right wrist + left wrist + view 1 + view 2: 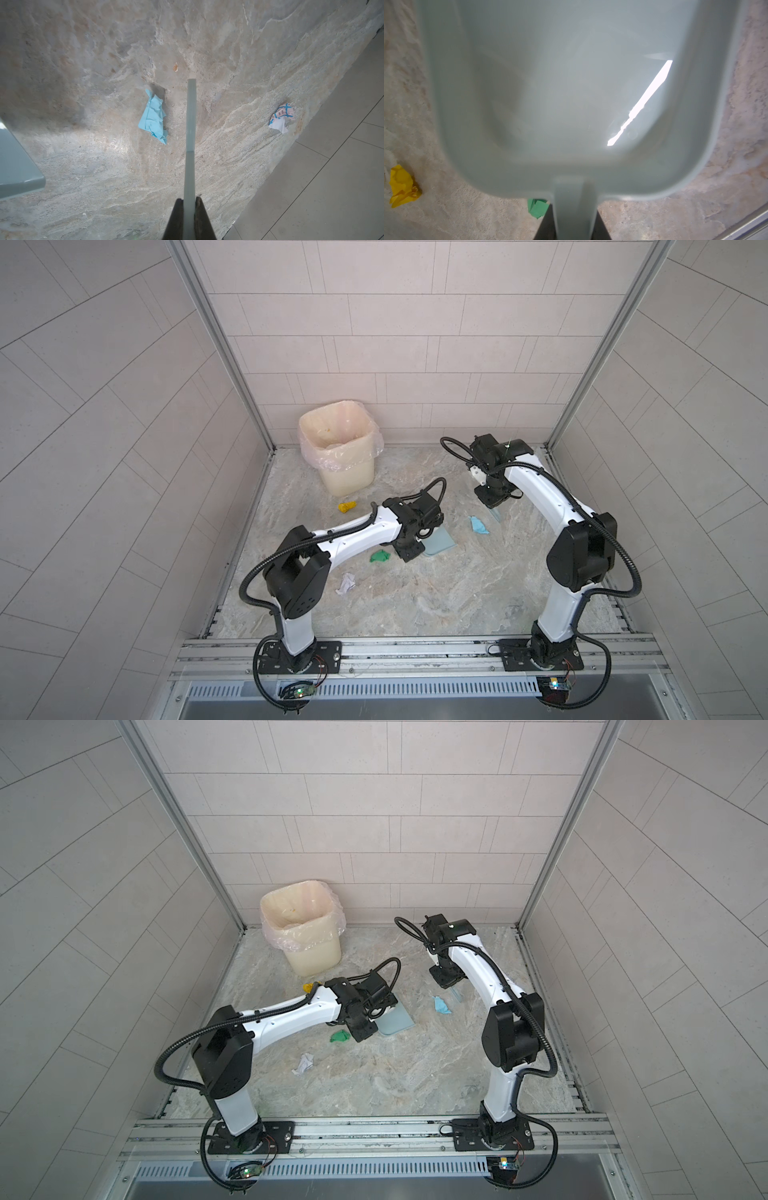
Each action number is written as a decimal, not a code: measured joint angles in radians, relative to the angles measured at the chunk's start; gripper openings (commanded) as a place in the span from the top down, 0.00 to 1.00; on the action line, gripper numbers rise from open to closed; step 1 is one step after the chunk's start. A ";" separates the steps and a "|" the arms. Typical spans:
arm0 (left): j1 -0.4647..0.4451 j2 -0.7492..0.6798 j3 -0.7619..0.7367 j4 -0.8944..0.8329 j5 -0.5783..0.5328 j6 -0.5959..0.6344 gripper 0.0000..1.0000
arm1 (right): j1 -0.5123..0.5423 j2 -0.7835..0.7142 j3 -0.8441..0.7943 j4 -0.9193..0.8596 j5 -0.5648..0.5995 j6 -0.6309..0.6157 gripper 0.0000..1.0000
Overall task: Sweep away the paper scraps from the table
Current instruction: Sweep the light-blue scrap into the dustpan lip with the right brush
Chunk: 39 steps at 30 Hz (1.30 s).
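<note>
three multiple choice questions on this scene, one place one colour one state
1. Where on the table does the bin stand? A far left corner; B front right corner; C centre.
2. What colour is the scrap nearest the brush? A red; B light blue; C black.
3. The dustpan is: A empty; B full of scraps; C inside the bin.
Answers: 1 A, both top views show it at the back left. 2 B, seen beside the brush in the right wrist view. 3 A, left wrist view shows its inside bare.
</note>
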 measured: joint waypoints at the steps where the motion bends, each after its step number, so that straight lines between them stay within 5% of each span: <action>1: -0.006 0.012 0.003 0.002 0.005 0.000 1.00 | -0.001 0.014 0.007 0.002 0.000 0.001 1.00; 24: -0.023 0.131 0.024 0.055 0.041 0.000 1.00 | 0.108 0.040 -0.003 -0.047 -0.160 0.025 1.00; 39: -0.029 0.201 0.079 0.055 0.053 0.011 1.00 | 0.061 0.032 0.012 -0.084 -0.105 0.045 1.00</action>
